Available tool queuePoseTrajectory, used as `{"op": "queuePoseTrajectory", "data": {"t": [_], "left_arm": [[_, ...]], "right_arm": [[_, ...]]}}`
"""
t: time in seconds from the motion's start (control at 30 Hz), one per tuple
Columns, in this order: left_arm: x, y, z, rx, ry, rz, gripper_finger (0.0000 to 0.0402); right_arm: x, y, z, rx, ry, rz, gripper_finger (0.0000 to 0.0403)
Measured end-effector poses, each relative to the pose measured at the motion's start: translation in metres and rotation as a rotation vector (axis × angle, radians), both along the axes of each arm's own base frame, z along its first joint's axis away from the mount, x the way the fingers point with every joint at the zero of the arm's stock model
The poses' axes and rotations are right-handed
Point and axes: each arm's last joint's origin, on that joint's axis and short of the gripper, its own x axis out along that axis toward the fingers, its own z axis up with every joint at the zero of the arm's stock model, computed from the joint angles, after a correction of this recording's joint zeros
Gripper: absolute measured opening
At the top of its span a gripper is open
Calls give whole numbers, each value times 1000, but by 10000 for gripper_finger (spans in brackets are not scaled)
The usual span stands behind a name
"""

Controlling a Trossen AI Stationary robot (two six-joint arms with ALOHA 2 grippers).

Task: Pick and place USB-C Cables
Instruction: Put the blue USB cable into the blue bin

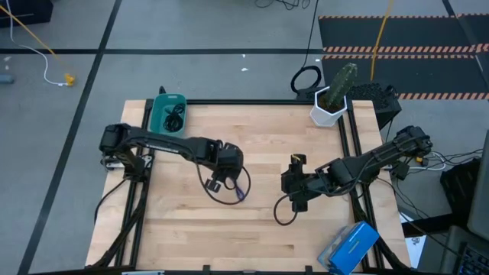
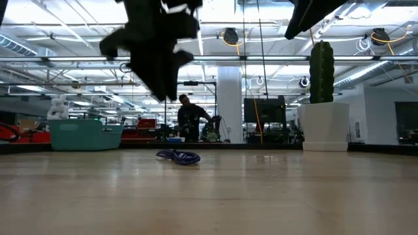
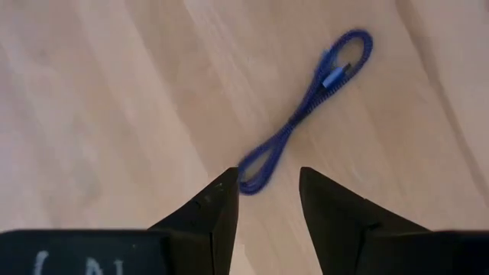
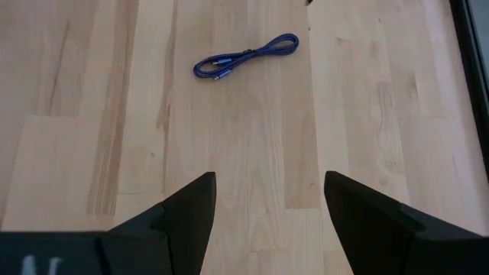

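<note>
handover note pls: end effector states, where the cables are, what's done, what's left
Left end effector: open, hovering above the table, right over one end of the blue-purple cable; nothing gripped.
Right end effector: open, empty, also above the table, facing the same cable from farther off.
Blue-purple cable: lying loose on the wooden table near its middle, not yet picked.
Teal tray at the table's far left corner: black cable already inside; I cannot tell how many bundles.
Done: black cable in the tray.
Left: probably lower the left end effector, grasp the blue-purple cable and carry it to the tray.

Blue-purple cable (image 3: pixel 306 114), black cables (image 1: pixel 176 118) in teal tray (image 1: pixel 158 114), light wood table (image 1: pixel 260 229).
</note>
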Motion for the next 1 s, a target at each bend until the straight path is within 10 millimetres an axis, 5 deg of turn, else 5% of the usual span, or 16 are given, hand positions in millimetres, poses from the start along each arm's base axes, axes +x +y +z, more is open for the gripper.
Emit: {"op": "queuePoseTrajectory", "data": {"t": [0.47,0.77,1.0], "left_arm": [[33,-11,-91,16,176,-84,142],[36,-11,-98,19,183,-67,137],[34,-11,-99,6,194,-41,77]], "right_arm": [[-1,0,0,-4,8,0,238],[-1,0,0,-4,7,-1,238],[-1,0,0,-4,7,-1,238]]}}
